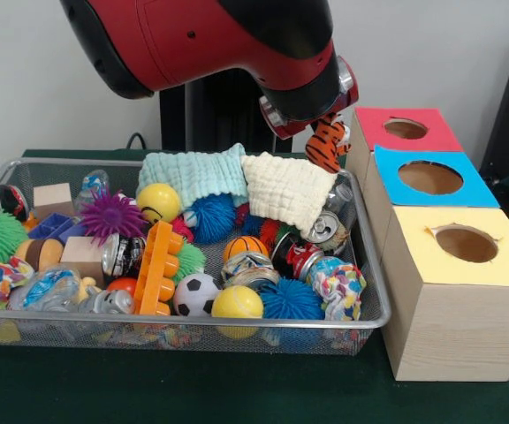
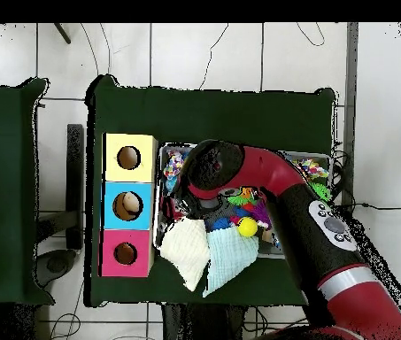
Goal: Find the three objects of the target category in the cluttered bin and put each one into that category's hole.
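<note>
The silver wire-mesh bin (image 1: 193, 323) is full of clutter: balls, spiky balls, crushed cans, blocks and two cloths. My gripper (image 1: 325, 132) hangs under the red and black arm, above the bin's far right corner. It holds an orange and black striped tiger plush toy (image 1: 327, 146) lifted clear of the clutter, right beside the red-topped box (image 1: 374, 124). The fingers are mostly hidden by the wrist and the toy. In the overhead view the arm (image 2: 239, 173) covers the gripper and much of the bin (image 2: 161, 177).
Three wooden boxes with round holes stand in a row beside the bin: red top, blue top (image 1: 475, 190), yellow top (image 1: 422, 252). A teal cloth (image 1: 193, 172) and a cream cloth (image 1: 285, 190) drape over the bin's far edge. A yellow ball (image 1: 237, 302) lies at the front.
</note>
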{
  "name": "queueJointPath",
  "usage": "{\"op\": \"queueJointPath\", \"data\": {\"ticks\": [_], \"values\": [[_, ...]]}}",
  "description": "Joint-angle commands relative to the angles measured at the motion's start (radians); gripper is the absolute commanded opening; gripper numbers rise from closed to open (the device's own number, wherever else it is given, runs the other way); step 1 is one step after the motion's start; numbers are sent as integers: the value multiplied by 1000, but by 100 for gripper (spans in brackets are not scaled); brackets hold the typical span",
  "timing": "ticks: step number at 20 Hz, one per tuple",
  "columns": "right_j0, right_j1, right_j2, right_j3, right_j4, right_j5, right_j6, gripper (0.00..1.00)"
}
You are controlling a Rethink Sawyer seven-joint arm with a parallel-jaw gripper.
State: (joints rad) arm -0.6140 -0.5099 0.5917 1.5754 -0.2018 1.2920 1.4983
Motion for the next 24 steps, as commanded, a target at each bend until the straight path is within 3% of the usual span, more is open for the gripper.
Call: {"op": "queueJointPath", "data": {"ticks": [1, 12, 17, 24], "values": [[-31, 12, 29, -9, 6, 42, -76, 0], [-61, 16, 77, 30, 41, 27, -106, 0], [-99, 5, 111, 66, 32, -72, -132, 0], [-103, 28, 153, 79, 71, -44, -101, 0]]}}
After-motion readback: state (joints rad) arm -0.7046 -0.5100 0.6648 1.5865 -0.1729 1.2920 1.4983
